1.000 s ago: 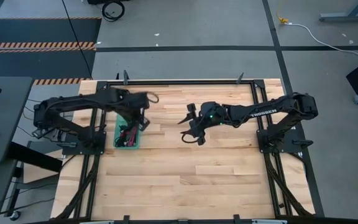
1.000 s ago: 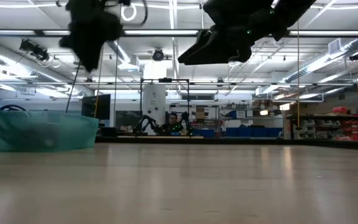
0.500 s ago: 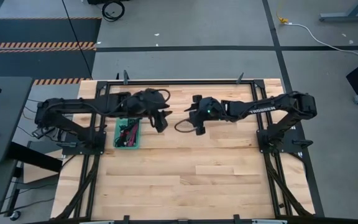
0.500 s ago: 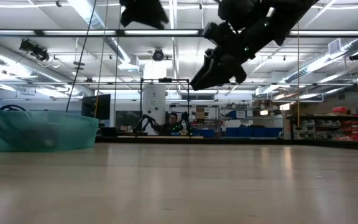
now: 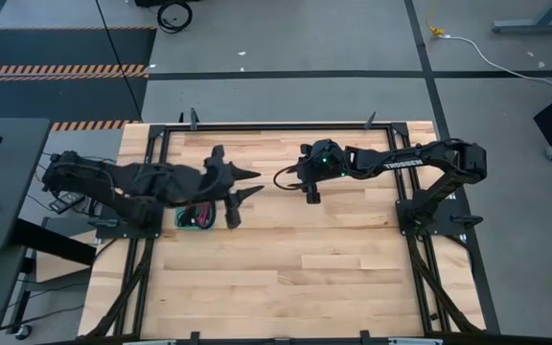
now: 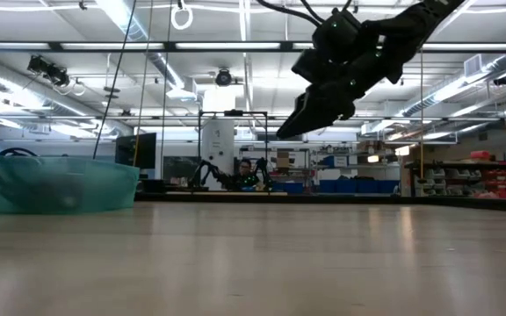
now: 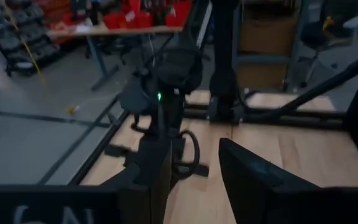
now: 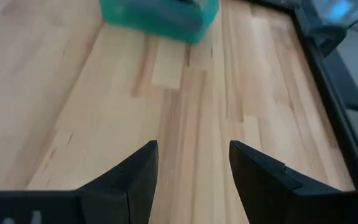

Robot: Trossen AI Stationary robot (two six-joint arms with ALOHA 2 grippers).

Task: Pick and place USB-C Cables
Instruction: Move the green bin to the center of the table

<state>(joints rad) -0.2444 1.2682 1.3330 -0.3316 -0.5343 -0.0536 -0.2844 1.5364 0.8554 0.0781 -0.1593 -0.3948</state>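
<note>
The left gripper (image 5: 236,192), fingers parted and empty, has swung from over the shallow teal-green plastic tray (image 5: 183,220) to just beside it; the bundled black and red USB-C cables (image 5: 199,215) lie inside; the right gripper (image 5: 311,188), open and empty, hangs farther off; delivery looks done.

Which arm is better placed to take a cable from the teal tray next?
Left. The left gripper hovers with jaws open just beside the shallow teal plastic tray of black bundled USB-C cables; the right gripper is farther off, over mid-table.
</note>
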